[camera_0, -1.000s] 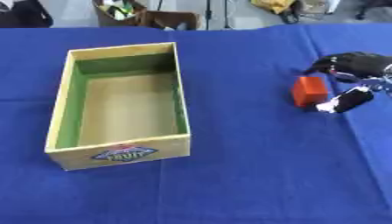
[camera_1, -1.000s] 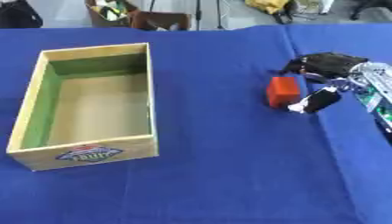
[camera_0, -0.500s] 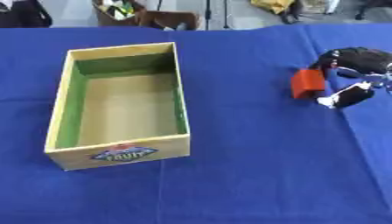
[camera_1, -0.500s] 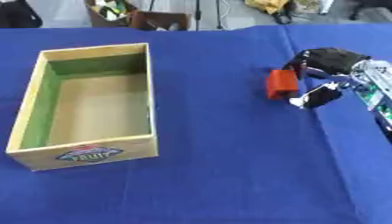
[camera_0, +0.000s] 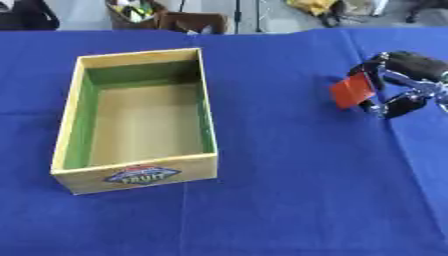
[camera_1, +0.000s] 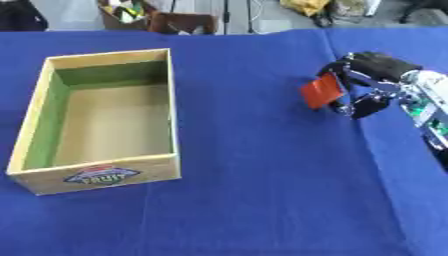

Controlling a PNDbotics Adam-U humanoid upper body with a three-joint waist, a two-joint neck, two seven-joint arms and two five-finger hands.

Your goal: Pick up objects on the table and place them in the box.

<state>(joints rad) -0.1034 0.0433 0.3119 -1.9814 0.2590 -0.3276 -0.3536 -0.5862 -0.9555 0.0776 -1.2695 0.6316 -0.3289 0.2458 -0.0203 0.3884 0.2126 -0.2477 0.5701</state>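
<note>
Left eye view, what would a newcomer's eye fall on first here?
The open cardboard box at left on the blue tablecloth, empty inside. Then the right robot hand at the right edge, curled round a red block.

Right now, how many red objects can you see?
1: a red block held in the right hand, right of the box. The box looks empty; nothing else visible.
</note>
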